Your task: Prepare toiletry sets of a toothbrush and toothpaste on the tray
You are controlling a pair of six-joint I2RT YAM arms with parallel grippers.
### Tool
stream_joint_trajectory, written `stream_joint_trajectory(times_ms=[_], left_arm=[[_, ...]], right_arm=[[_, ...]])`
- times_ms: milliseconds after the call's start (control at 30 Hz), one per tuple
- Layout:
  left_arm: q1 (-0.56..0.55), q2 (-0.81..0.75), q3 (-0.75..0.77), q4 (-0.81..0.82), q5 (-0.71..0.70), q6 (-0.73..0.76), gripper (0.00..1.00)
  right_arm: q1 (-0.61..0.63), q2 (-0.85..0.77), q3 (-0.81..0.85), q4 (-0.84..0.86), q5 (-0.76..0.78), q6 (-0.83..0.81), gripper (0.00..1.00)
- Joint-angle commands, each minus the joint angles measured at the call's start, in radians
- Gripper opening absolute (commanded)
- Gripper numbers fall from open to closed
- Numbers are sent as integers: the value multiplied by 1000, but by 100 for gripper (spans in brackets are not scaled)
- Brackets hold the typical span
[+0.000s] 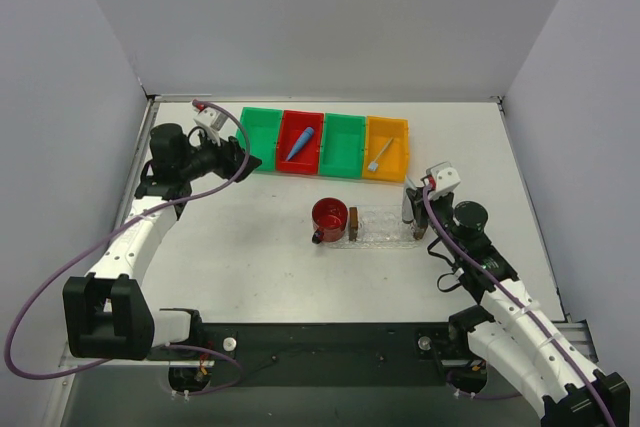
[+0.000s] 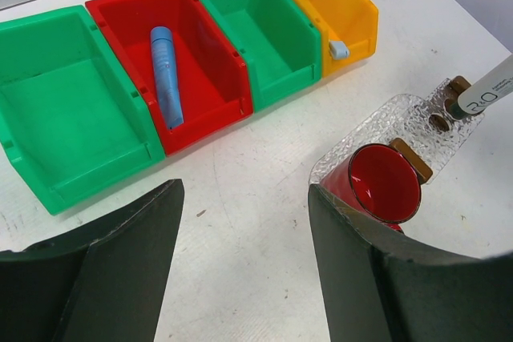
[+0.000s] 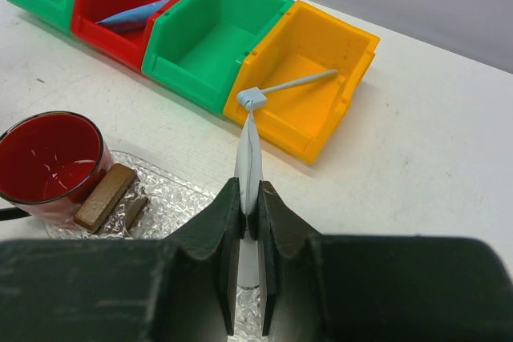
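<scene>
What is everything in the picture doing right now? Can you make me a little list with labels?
Left pincer: open, holding nothing, pointed toward the bins
Right pincer: shut on the pale toothpaste tube, above the tray
Blue toothpaste tube: lying in the red bin
Toothbrush: lying in the orange bin
Red cup: upright at one end of the tray, beside a brown block
</scene>
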Motion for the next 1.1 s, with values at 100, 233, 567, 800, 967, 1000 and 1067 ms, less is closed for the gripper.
stream_joint_trajectory(times_ms=[100, 233, 567, 800, 967, 1000, 1067], left_arm=[[10, -37, -2, 57, 24, 5, 73], [13, -37, -4, 57, 26, 7, 73], [22, -42, -19, 58, 29, 16, 73], [28, -52, -24, 55, 35, 17, 73], [31, -56, -24, 52, 37, 22, 73], [33, -59, -25, 52, 38, 22, 73], [34, -57, -27, 52, 40, 22, 73]], right_arm=[[-14, -18, -11, 126, -22, 8, 0], [-17, -21, -22, 133, -27, 13, 0], [-19, -28, -50, 167, -40, 22, 0], [-19, -24, -77, 207, -46, 22, 0], [-19, -24, -119, 257, -48, 25, 0], [-19, -23, -126, 265, -45, 27, 0], [-19, -23, -137, 284, -45, 28, 0]])
